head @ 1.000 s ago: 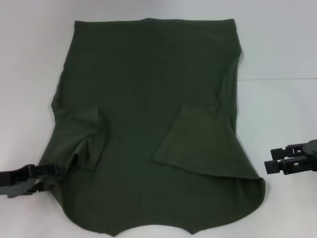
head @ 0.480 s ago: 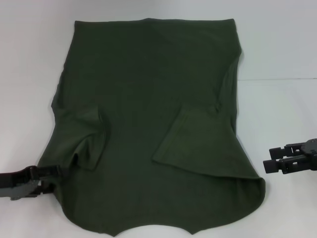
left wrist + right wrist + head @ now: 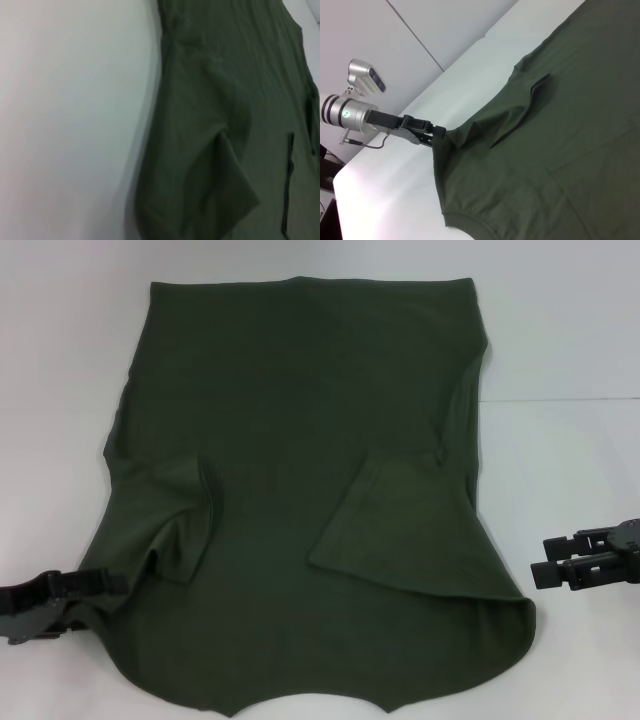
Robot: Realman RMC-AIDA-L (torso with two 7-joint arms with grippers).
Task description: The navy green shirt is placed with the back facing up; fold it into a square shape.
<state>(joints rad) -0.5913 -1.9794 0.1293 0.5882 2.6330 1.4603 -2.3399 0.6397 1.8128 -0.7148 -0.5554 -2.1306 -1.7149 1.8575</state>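
**Left gripper shifts at the shirt's edge**

White tabletop (image 3: pixel 560 320) fills the head view, carrying the dark olive-green cotton shirt (image 3: pixel 300 440), plain side up, both sleeves folded inward. Nearest, at lower left, the left gripper (image 3: pixel 100 585) touches the shirt's left edge; it has slid slightly over the last second. Whether it pinches cloth I cannot tell. At lower right the right gripper (image 3: pixel 545 573) hovers apart, jaws seemingly spread, empty. Likely next: a grasp for folding.

The navy green shirt (image 3: pixel 300 440) lies spread flat on the white table, plain side up, both short sleeves folded inward.
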